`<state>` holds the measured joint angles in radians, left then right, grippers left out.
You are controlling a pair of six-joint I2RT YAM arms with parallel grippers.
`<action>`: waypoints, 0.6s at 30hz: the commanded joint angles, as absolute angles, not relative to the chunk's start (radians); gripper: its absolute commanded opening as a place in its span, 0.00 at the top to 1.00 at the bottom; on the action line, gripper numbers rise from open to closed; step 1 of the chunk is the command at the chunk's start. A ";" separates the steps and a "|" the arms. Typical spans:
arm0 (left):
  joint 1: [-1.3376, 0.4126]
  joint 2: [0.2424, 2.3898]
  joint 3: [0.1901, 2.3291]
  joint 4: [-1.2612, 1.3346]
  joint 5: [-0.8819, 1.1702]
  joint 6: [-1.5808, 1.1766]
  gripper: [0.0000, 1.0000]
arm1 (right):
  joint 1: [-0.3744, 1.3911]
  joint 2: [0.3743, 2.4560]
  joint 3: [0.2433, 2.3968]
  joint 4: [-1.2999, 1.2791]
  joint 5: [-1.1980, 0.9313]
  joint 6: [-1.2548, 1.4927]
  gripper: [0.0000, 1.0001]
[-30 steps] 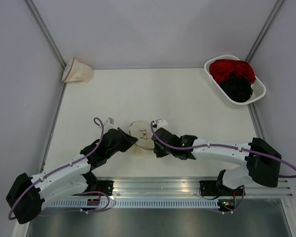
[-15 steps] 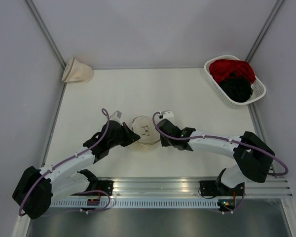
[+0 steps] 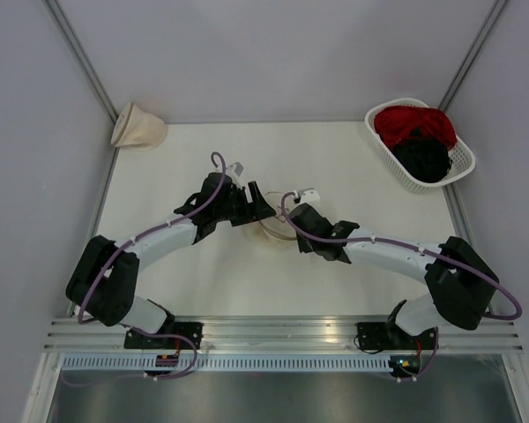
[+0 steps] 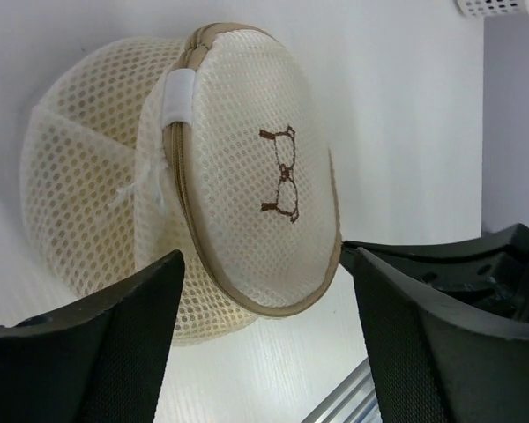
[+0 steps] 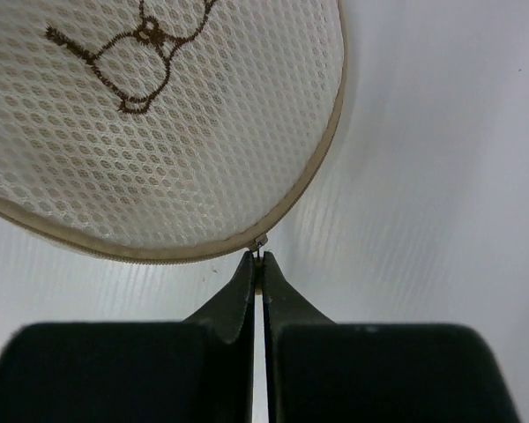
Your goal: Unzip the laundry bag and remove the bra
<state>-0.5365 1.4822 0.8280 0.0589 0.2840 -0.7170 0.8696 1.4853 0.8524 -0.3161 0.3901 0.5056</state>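
Far left at the back, the unmarked cone bag [image 3: 137,126] lies on the counter [image 3: 353,167], not part of this job. The left gripper [image 3: 261,203] is released, fingers spread wide. The laundry bag [image 4: 247,176] lies straight ahead between them, held by the right gripper. The bag sits mid-counter, propped on its rim and tilted, spectacles mark facing the left wrist camera. The zipper seam follows the rim and looks closed wherever it shows. The bra is not visible, presumably inside the mesh. The right gripper [image 5: 258,262] is clenched on the zipper pull [image 5: 258,244] at the rim edge nearest that arm, with the bag body directly beyond its fingertips. Key relation: the seam curves away from the pull round the disc on both sides, so the pull must travel along the rim, not straight back. Judgement: the right arm does the pulling, and the left, nearer the far rim, must clamp first or the bag drags. Far right, the white basket [image 3: 463,160] holds red and black garments.
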 commanded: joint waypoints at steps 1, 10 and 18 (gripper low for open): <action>-0.534 1.402 0.835 0.006 0.189 -0.716 0.18 | 0.870 1.419 0.867 -0.321 0.390 0.486 1.00; -0.571 0.987 0.572 -0.190 0.100 -0.968 0.17 | 0.873 1.404 0.832 -0.180 -0.052 0.442 1.00; -0.620 0.937 0.420 -0.046 0.195 -1.164 0.16 | 0.899 1.508 0.844 0.047 -0.405 0.476 1.00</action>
